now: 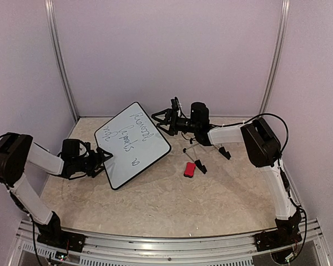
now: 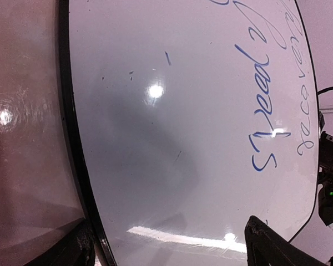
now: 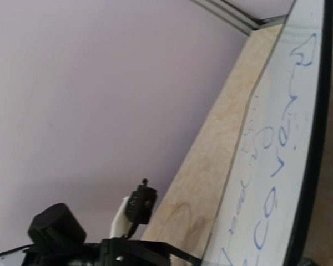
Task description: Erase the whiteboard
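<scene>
The left claw [image 1: 101,159] has its two fingers [image 2: 269,249] wide apart. The black rim on the left side of the whiteboard [image 1: 132,147] runs between them, and they are not pinching it. The right claw [image 1: 160,119] is also wide apart, just beside the board's far right edge, and it holds nothing.

The board is left of the middle of the surface [image 1: 172,205], its far side raised, turned like a diamond. Blue writing [image 2: 262,77] is still on it, so no wiping looks done yet. I think one claw should hold the rim so the board can't slide. The other should fetch the red eraser [image 1: 190,169], which lies near the board's right side. It should grab the eraser by its sides, press it flat and rub over every word.

The surface is pale and speckled. Plain light walls [image 1: 166,50] and thin metal posts [image 1: 61,61] stand around it.
</scene>
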`<state>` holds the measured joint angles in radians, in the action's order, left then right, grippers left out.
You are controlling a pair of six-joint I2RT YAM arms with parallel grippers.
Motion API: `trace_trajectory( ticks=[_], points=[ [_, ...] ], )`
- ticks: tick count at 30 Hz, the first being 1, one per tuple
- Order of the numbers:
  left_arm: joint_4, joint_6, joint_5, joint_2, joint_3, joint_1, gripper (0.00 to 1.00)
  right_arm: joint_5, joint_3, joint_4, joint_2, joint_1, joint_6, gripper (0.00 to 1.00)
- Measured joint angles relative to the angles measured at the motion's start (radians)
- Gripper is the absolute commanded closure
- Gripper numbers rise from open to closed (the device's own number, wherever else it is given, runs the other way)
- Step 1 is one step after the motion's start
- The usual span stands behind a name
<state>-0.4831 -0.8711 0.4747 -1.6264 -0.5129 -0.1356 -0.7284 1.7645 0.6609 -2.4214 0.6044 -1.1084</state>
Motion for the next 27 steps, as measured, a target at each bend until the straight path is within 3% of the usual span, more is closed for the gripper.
trace_trajectory(
  ticks=[20, 27],
  points=[
    [-0.016, -0.008, 0.011, 0.0, 0.009, 0.006, 0.12, -0.125, 0.067, 0.143, -0.002, 0.021, -0.074, 0.03],
    [-0.094, -0.023, 0.111, 0.0, 0.007, -0.009, 0.12, -0.289, 0.071, 0.141, -0.06, 0.15, -0.192, 0.03]
  ],
)
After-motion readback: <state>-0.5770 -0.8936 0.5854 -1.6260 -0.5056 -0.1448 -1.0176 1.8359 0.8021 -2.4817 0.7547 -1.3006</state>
